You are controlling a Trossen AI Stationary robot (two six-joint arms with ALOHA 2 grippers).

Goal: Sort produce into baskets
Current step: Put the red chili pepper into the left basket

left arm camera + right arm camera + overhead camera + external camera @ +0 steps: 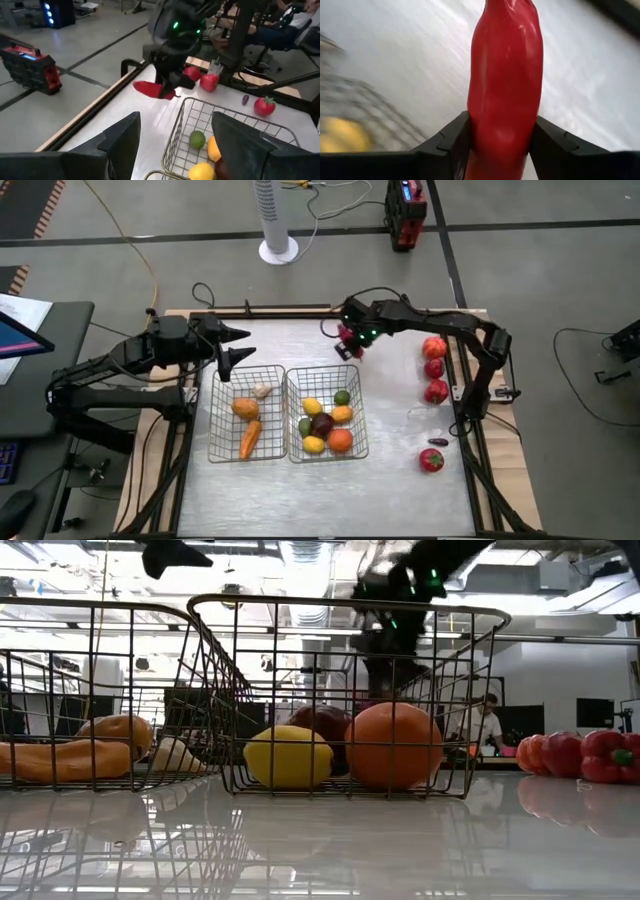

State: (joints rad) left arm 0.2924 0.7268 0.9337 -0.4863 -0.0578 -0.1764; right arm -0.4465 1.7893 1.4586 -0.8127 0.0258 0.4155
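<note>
My right gripper (348,345) is beyond the far edge of the right wire basket (326,442) and is shut on a long red pepper (505,75); the pepper also shows in the left wrist view (150,89). My left gripper (238,352) is open and empty over the far edge of the left wire basket (222,442). The left basket holds orange pieces, a carrot (249,439) and a whitish bulb (262,390). The right basket holds a lemon (313,406), a lime (342,397), an orange (340,440) and other pieces. My right gripper pinches the red pepper's two sides (485,135) between its two fingers (451,142). The pepper lies across the fingers, and its long free end (507,30) sticks out to one side. In the left wrist view it juts out sideways below the gripper.
Three red pieces (434,368) lie in a row by the table's right edge. A red piece with a green top (431,460) and a small dark piece (436,442) lie nearer the front. Bare tabletop lies in front of the baskets. A person sits beyond the table (487,720).
</note>
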